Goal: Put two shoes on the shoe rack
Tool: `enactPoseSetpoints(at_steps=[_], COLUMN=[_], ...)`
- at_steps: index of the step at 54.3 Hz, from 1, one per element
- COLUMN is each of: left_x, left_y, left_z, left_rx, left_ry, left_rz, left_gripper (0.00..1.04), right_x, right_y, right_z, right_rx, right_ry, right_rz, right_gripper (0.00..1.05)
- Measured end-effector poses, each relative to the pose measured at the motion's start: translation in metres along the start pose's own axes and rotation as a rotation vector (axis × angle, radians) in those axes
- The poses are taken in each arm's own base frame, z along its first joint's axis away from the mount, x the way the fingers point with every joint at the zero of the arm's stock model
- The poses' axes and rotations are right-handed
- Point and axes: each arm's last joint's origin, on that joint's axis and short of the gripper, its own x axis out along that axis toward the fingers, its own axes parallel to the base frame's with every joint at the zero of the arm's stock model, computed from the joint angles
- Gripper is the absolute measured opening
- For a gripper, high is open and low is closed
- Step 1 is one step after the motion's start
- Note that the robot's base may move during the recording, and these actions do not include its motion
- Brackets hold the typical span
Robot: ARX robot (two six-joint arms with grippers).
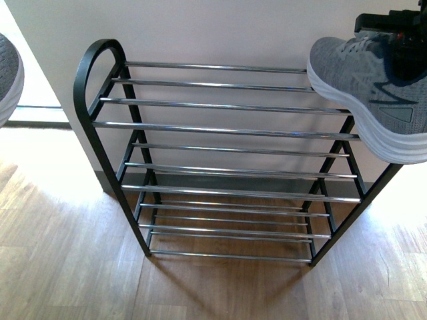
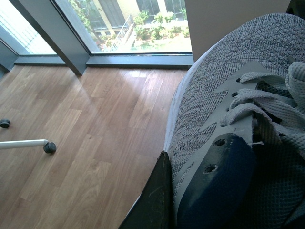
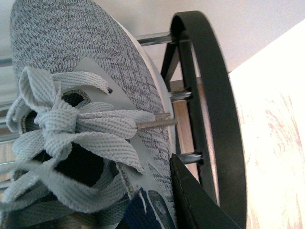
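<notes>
Right end effector [image 3: 157,210]: is clamping the side wall of the right shoe [image 1: 373,93] by its collar; only one dark finger [image 3: 190,200] is showing, pressed against the outside of the knit.
Left end effector [image 2: 176,205]: is gripping the left shoe [image 2: 224,105] the same way, with one black finger [image 2: 155,200] lying along its flank.
Right shoe, position: is hanging at the upper right of the front view, its white sole overlapping the right end of the top rods of the shoe rack [image 1: 220,127]. Whether it is touching them cannot be told.
Left shoe, position: is showing only as a sliver at the far left edge of the front view, well apart from the rack and over the wooden floor [image 2: 86,124].
Stage, as judged: both shoes are being carried and neither is resting on a tier yet.
Risk, end frame: the right shoe is sitting just inside the rack's right end, so releasing it here could tip it against the side.
Risk, rods: the rods are thin with gaps between them, so a tilted sole could slip through or rock.
Risk, grip: the soft collar is giving a one-sided hold, so the shoes could be twisting on descent.
</notes>
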Motion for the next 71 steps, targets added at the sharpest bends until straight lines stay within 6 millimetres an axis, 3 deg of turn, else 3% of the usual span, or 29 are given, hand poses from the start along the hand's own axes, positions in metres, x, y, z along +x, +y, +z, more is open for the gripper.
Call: enactPoseSetpoints(at_steps=[26,29,39,56,71], left_x=[0.0,0.0,0.0,0.0,0.0], left_y=[0.0,0.0,0.0,0.0,0.0], left_z=[0.0,0.0,0.0,0.0,0.0], left_rx=[0.0,0.0,0.0,0.0,0.0], left_ry=[0.0,0.0,0.0,0.0,0.0], left_rz=[0.0,0.0,0.0,0.0,0.0], left_gripper=[0.02,0.02,0.02,0.02,0.02], right_x=[0.014,0.014,0.004,-0.056,-0.107], right_y=[-0.007,-0.007,-0.009,-0.028,-0.066], right_z=[0.012,0.012,0.011,0.022,0.026], right_rx=[0.07,0.065,-0.081,-0.407,-0.534], right_ry=[-0.029,-0.032,0.072,0.085,-0.043], right_rz=[-0.025,-0.02,0.092,0.244,0.325], right_gripper=[0.01,0.09,0.47,0.94,0.96])
